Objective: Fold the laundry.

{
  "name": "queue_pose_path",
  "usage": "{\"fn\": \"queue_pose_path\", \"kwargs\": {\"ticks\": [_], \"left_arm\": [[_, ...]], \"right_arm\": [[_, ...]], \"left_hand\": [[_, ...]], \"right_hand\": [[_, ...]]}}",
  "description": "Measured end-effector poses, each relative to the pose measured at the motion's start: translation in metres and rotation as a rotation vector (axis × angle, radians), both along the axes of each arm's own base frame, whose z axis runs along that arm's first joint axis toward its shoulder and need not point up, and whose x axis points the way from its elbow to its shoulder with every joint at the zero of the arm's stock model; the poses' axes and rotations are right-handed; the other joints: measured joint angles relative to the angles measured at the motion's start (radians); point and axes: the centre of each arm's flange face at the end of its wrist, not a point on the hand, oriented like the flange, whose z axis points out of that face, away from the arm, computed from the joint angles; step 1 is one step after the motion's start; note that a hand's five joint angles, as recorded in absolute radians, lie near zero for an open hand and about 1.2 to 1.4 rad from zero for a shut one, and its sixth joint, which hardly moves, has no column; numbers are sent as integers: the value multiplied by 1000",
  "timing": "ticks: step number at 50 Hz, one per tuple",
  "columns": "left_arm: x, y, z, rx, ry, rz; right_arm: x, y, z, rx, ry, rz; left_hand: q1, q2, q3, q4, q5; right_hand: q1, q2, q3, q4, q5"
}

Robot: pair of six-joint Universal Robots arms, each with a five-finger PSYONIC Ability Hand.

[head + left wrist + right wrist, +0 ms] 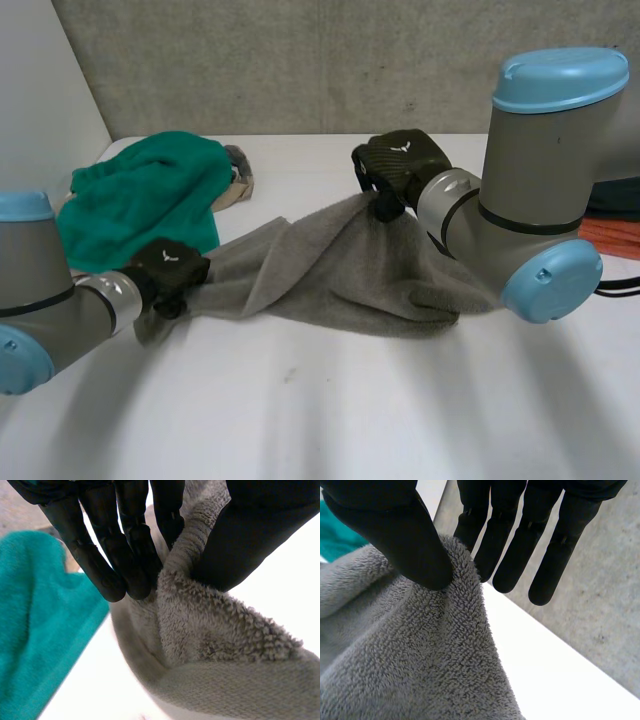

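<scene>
The grey towel (pixel 340 265) lies stretched across the middle of the tabletop (pixel 320 410), the left hand (pixel 168 270) pinching its left end between thumb and fingers, the right hand (pixel 400 165) pinching its raised far edge likewise, beside a green towel (pixel 140 195) at the far left corner.

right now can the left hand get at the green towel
Probably, but not freely: the green towel lies beside the left hand, nothing between, yet it is pinching the grey towel and must let go.
</scene>
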Motion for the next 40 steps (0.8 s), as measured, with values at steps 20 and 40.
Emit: {"fn": "queue_pose_path", "kwargs": {"ticks": [20, 40], "left_arm": [[-40, -20, 119, -238, 280, 133], [-18, 38, 208, -290, 356, 83]], "right_arm": [[-28, 130, -46, 201, 621, 449], [15, 15, -32, -118, 388, 252]], "left_hand": [[0, 2, 2, 1, 0], [0, 3, 3, 3, 0]], "right_hand": [[-898, -951, -952, -953, -931], [-905, -969, -979, -985, -943]]}}
